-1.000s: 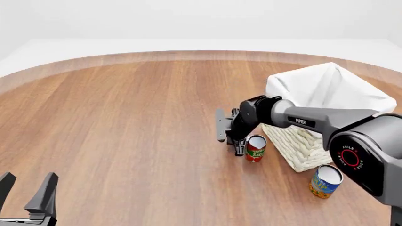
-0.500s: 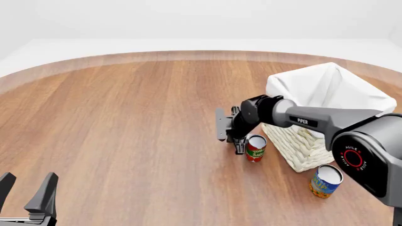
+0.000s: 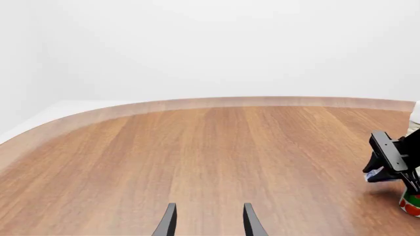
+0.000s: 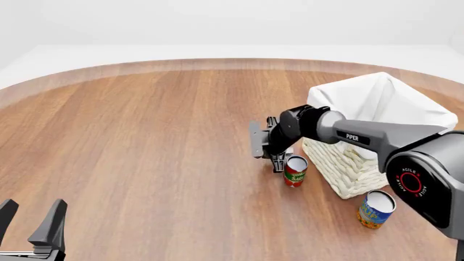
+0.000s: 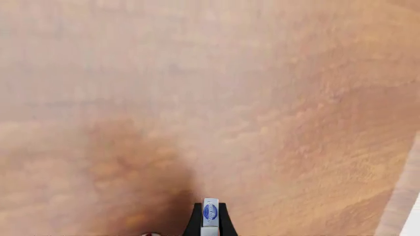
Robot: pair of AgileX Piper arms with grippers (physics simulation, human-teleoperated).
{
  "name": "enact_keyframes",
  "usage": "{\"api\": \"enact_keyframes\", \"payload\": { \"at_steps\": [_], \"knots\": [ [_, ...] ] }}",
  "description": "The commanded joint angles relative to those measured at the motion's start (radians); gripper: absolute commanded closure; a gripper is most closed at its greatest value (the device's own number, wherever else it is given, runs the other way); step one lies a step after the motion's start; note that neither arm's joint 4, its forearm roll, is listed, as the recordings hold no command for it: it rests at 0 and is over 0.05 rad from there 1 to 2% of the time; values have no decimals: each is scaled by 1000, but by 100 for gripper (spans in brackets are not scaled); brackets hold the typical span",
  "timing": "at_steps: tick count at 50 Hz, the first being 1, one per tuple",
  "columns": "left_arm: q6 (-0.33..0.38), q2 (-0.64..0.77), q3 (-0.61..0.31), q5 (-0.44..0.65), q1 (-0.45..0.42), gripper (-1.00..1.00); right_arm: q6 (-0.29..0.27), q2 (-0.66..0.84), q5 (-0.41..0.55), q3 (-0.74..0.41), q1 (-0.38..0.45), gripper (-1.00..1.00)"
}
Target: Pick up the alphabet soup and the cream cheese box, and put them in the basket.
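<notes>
My right gripper (image 4: 276,158) hangs just left of the basket (image 4: 348,166), shut on the cream cheese box (image 5: 210,214), a thin white-and-blue slab seen edge-on between the fingers. A corner of the box (image 3: 374,173) peeks out below that gripper in the left wrist view; in the front view the gripper hides it. The alphabet soup (image 4: 375,209) stands upright near the basket's front corner, well clear of both grippers. My left gripper (image 4: 30,224) sits open at the front left edge, its fingers (image 3: 168,224) holding nothing.
A red-and-green can (image 4: 294,171) stands directly beside and below the right gripper, close to the basket's woven wall. The basket's white liner (image 4: 377,100) rises behind the right arm. Bare wooden table (image 4: 145,141) spreads to the left.
The right gripper has risen a little and shifted slightly away from me, still shut on the cream cheese box. The cans, the basket and the left gripper have not moved.
</notes>
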Motion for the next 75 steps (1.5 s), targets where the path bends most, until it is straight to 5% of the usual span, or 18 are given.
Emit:
{"api": "enact_keyframes", "payload": {
  "at_steps": [1,17,20,75],
  "knots": [
    [0,0,0,0,0,-100,-10,-21,-4,-10,4,100],
    [0,0,0,0,0,-100,23,-58,-11,-6,22,100],
    [0,0,0,0,0,-100,80,-91,-36,3,57,100],
    [0,0,0,0,0,-100,515,-293,-198,88,153,100]
  ]
}}
